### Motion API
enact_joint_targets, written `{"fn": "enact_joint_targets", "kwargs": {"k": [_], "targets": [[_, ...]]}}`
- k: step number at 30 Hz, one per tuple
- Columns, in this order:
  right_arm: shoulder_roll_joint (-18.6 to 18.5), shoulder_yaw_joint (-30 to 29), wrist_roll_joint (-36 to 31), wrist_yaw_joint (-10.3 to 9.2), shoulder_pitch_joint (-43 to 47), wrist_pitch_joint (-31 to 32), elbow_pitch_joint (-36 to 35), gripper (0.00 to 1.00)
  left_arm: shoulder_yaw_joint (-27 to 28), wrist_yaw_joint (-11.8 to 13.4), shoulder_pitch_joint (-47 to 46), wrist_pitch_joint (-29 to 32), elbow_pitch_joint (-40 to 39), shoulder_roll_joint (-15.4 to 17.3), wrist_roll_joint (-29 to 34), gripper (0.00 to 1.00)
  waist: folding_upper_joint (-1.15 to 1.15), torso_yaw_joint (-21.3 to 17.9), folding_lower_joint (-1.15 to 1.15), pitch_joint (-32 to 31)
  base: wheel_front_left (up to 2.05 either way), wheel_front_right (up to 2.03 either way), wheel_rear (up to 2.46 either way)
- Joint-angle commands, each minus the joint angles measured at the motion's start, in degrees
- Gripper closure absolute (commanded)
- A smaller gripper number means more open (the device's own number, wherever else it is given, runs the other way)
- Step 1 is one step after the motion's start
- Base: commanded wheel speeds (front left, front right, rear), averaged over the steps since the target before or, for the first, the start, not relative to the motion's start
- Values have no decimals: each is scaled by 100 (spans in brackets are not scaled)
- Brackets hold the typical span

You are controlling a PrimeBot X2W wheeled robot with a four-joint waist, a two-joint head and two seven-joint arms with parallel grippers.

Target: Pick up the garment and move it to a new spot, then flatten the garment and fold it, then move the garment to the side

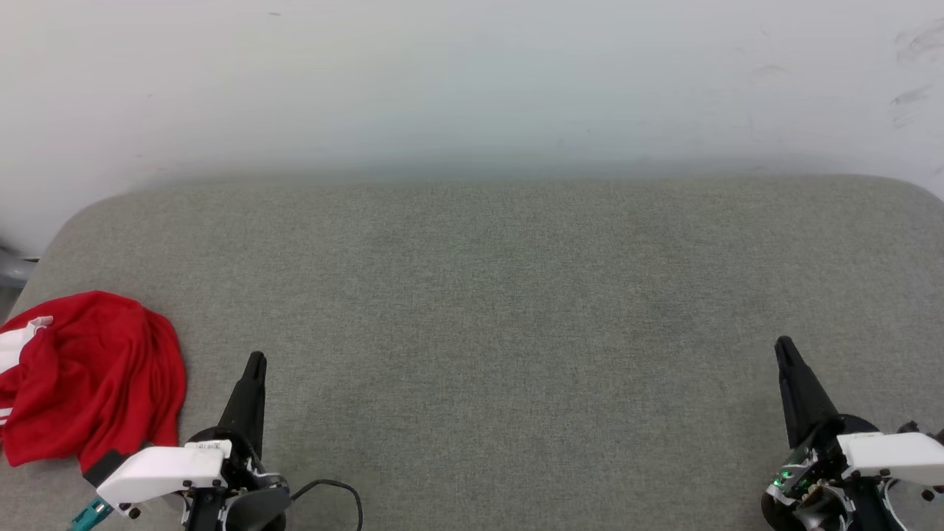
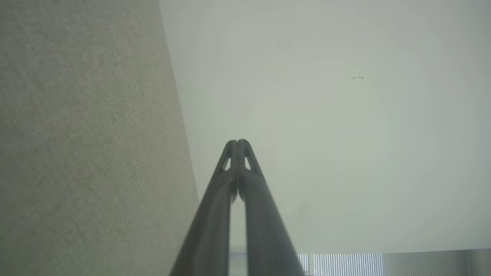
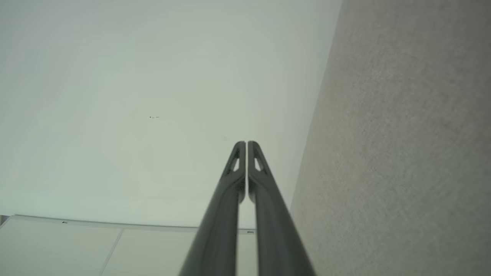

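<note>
Now, from the head view, the garment (image 1: 96,376) lies crumpled at the left edge of the grey cushion (image 1: 487,295), just beside the left gripper (image 1: 256,360). The right gripper (image 1: 783,344) sits well apart at the lower right. Both have their fingers pressed together on nothing.

From the left wrist, the left gripper (image 2: 238,142) points at a pale wall (image 2: 326,134), fingers together, with the cushion to its left.

From the right wrist, the right gripper (image 3: 246,143) is likewise closed and empty, with the cushion to its right.
</note>
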Motion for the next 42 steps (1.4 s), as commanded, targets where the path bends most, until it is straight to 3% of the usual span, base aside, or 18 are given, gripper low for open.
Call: {"fn": "enact_joint_targets", "kwargs": {"k": [1, 16, 25, 30, 42], "targets": [[0, 2, -2, 0, 6, -4, 3, 0, -6, 0, 3, -3, 3, -1, 2, 0, 0, 0, 0, 0, 0, 0, 0], [4, 215, -131, -1, 210, -400, -309, 0, -524, 0, 69, -390, -317, -4, 92, 0, 0, 46, 0, -13, 0, 0, 0], [3, 325, -592, -1, 273, -626, -583, 0, -755, 0, 94, -627, -661, 36, 367, 0, 0, 88, 0, -23, 0, 0, 0], [3, 324, -1176, -1, 314, -741, -724, 0, -830, 0, 132, -744, -853, 56, 895, 0, 0, 112, 0, -24, 0, 0, 0], [3, 346, -3402, -1, 394, -997, -930, 0, -986, 0, 198, -1001, -1027, 46, 2651, 0, 0, 159, 0, -31, 0, 0, 0]]}}
